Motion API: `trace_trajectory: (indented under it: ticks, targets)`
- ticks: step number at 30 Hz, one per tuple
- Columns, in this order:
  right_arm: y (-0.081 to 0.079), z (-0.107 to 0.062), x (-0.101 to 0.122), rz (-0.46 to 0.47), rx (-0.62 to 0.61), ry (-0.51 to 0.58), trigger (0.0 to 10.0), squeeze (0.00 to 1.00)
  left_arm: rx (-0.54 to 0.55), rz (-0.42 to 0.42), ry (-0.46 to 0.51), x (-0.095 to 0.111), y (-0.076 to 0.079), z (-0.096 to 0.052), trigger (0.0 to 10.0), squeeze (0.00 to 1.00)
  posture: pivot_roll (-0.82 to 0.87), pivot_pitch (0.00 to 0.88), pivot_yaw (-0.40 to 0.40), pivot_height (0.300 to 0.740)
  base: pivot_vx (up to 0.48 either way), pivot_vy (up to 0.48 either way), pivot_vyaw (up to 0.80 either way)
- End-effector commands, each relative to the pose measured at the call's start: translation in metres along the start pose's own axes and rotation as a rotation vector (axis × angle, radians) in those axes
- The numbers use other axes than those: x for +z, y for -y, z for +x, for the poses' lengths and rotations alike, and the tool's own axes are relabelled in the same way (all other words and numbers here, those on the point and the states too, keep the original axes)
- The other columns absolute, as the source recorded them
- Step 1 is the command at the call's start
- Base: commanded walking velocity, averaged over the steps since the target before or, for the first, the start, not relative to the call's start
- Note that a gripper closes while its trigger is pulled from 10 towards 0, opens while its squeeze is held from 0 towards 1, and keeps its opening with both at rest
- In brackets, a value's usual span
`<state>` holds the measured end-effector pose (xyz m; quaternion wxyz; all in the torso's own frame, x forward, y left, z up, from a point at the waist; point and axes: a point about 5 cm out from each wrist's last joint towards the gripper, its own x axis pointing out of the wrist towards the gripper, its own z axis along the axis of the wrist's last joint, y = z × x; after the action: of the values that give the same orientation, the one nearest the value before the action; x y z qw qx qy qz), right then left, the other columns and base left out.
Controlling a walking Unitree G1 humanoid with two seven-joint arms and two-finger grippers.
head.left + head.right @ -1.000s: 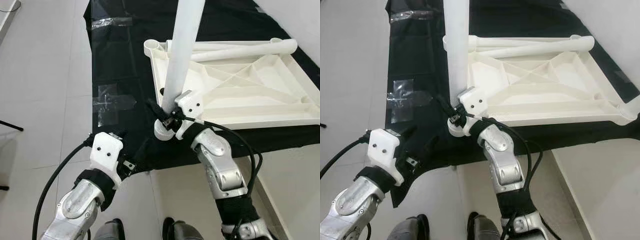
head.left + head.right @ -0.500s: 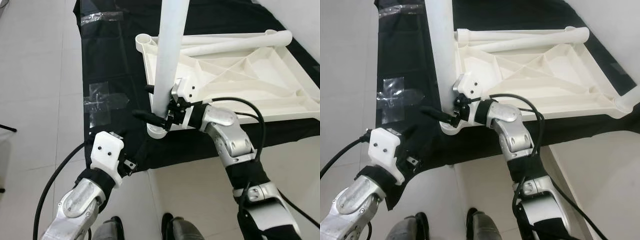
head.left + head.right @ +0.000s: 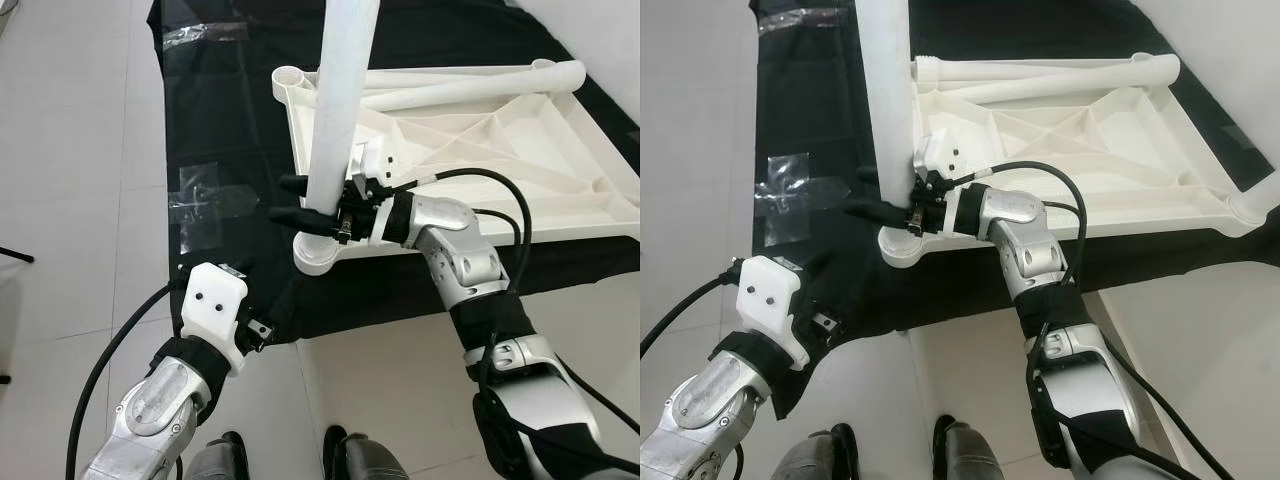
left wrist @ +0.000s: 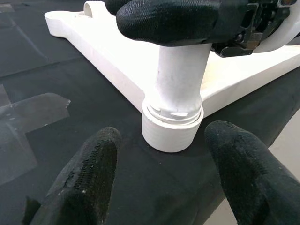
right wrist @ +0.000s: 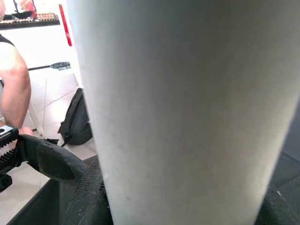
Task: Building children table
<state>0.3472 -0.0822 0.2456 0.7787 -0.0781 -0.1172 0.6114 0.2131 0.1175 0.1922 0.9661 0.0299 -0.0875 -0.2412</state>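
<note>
A white tabletop (image 3: 520, 170) lies upside down on a black cloth (image 3: 230, 120). One white table leg (image 3: 335, 120) stands upright at its near left corner, its threaded base (image 4: 172, 126) resting in the corner's round socket. My right gripper (image 3: 278, 200) reaches in sideways and is shut on this leg just above the base, with one black finger (image 4: 168, 21) crossing it. My left gripper (image 4: 161, 145) is open and low over the cloth, pointing at the leg's base without touching it. Two more legs (image 3: 470, 85) lie along the tabletop's far edge.
The cloth covers a pale tiled floor (image 3: 80, 200), with clear tape patches (image 3: 205, 200) stuck on it. My feet (image 3: 345, 460) stand at the cloth's near edge. In the right wrist view a person's arm (image 5: 11, 79) and a black backpack (image 5: 77, 122) are in the background.
My right arm swung out to the right and its gripper turned sideways. Its fingers have drawn closer together around the upright leg. The left arm has stayed put.
</note>
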Motion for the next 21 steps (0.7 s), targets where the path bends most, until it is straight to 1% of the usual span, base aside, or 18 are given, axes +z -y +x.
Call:
trace_trajectory:
  ticks: [1,2,3,4,5,6,7,8,9,10,11,13,15,16,17,19,20,21]
  targets:
    - [-0.007,-0.002,-0.011,0.053,0.013,0.011,0.0,0.0,-0.004,-0.011,-0.02,-0.004,0.002,-0.002,10.0,0.0,0.09,0.277,-0.11,0.74,0.0,0.0,0.0]
    - [-0.009,-0.005,-0.02,0.047,-0.119,0.003,0.0,0.0,-0.006,-0.012,-0.021,-0.004,0.002,-0.002,10.0,0.0,0.09,0.279,-0.112,0.74,0.0,0.0,0.0]
    - [-0.009,-0.01,-0.036,0.048,-0.387,-0.068,0.0,0.0,-0.007,-0.012,-0.02,-0.004,0.002,-0.002,10.0,0.0,0.09,0.281,-0.115,0.74,0.0,0.0,0.0]
    - [-0.01,-0.016,-0.047,0.039,-0.581,-0.123,0.0,0.0,-0.008,-0.013,-0.02,-0.004,0.002,-0.002,10.0,0.0,0.09,0.281,-0.115,0.74,0.0,0.0,0.0]
    - [-0.01,-0.016,-0.047,0.039,-0.581,-0.123,0.0,0.0,-0.008,-0.013,-0.02,-0.004,0.002,-0.002,10.0,0.0,0.09,0.281,-0.115,0.74,0.0,0.0,0.0]
    - [-0.02,-0.033,-0.058,-0.005,-0.813,-0.238,0.0,0.0,-0.008,-0.014,-0.019,-0.004,0.002,-0.002,10.0,0.0,0.08,0.285,-0.124,0.74,0.0,0.0,0.0]
    - [-0.02,-0.033,-0.058,-0.005,-0.813,-0.238,0.0,0.0,-0.008,-0.014,-0.019,-0.004,0.002,-0.002,10.0,0.0,0.08,0.285,-0.124,0.74,0.0,0.0,0.0]
    - [-0.038,-0.034,-0.065,-0.011,-0.851,-0.292,0.0,0.0,-0.01,-0.013,-0.02,-0.004,0.001,-0.002,10.0,0.0,0.09,0.288,-0.115,0.74,0.0,0.0,0.0]
    - [-0.05,-0.033,-0.069,-0.006,-0.838,-0.311,0.0,0.0,-0.011,-0.012,-0.022,-0.004,0.001,-0.002,10.0,0.0,0.07,0.284,-0.108,0.74,0.0,0.0,0.0]
    - [-0.05,-0.033,-0.069,-0.006,-0.838,-0.311,0.0,0.0,-0.011,-0.012,-0.022,-0.004,0.001,-0.002,10.0,0.0,0.07,0.284,-0.108,0.74,0.0,0.0,0.0]
    - [-0.059,-0.028,-0.071,-0.002,-0.803,-0.309,0.0,0.0,-0.011,-0.014,-0.022,-0.005,0.0,-0.001,10.0,0.0,0.06,0.272,-0.099,0.74,0.0,0.0,0.0]
    - [-0.06,-0.022,-0.072,0.008,-0.754,-0.296,0.0,0.0,-0.019,-0.016,-0.022,-0.005,0.003,0.0,10.0,0.0,0.07,0.275,-0.102,0.74,0.0,0.0,0.0]
    - [-0.055,-0.017,-0.072,0.019,-0.707,-0.283,0.0,0.0,-0.028,-0.019,-0.017,-0.005,0.004,0.002,10.0,0.0,0.08,0.268,-0.102,0.74,0.0,0.0,0.0]
    - [-0.052,-0.014,-0.07,0.016,-0.694,-0.269,10.0,0.0,-0.025,-0.019,-0.017,-0.004,0.004,0.001,10.0,0.0,0.08,0.269,-0.102,0.74,0.0,0.0,0.0]
    - [-0.052,-0.014,-0.07,0.016,-0.694,-0.269,10.0,0.0,-0.025,-0.019,-0.017,-0.004,0.004,0.001,10.0,0.0,0.08,0.269,-0.102,0.74,0.0,0.0,0.0]
    - [-0.043,-0.014,-0.062,-0.029,-0.717,-0.235,10.0,0.0,-0.018,-0.014,-0.018,-0.004,0.001,0.001,10.0,0.0,0.08,0.269,-0.102,0.74,0.0,0.0,0.0]
    - [-0.043,-0.014,-0.062,-0.029,-0.717,-0.235,10.0,0.0,-0.018,-0.014,-0.018,-0.004,0.001,0.001,10.0,0.0,0.08,0.269,-0.102,0.74,0.0,0.0,0.0]
    - [-0.039,-0.012,-0.058,-0.035,-0.68,-0.198,10.0,0.88,-0.016,-0.011,-0.018,-0.005,0.0,0.001,10.0,0.0,0.09,0.268,-0.099,0.74,0.0,0.0,0.0]
